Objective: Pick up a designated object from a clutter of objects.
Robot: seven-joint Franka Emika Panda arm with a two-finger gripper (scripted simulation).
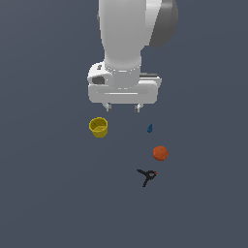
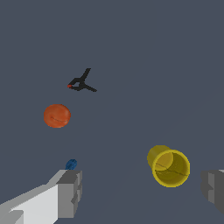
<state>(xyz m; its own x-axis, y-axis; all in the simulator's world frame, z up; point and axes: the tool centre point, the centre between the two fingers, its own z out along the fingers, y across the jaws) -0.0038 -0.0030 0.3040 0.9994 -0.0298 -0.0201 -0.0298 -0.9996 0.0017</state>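
The gripper [image 1: 122, 107], its fingers apart and empty, is hovering above the desk [image 1: 48, 193], probably needing to move over the blue piece [image 1: 150, 128].

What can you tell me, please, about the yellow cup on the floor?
The yellow cup is a small, glossy, plastic-looking tumbler with a thick rim and no handle. It stands upright with its mouth open, and nothing is visible inside. It sits alone on the dark grey floor, touching nothing else, at the exterior view's left of the other items, below the open tool.
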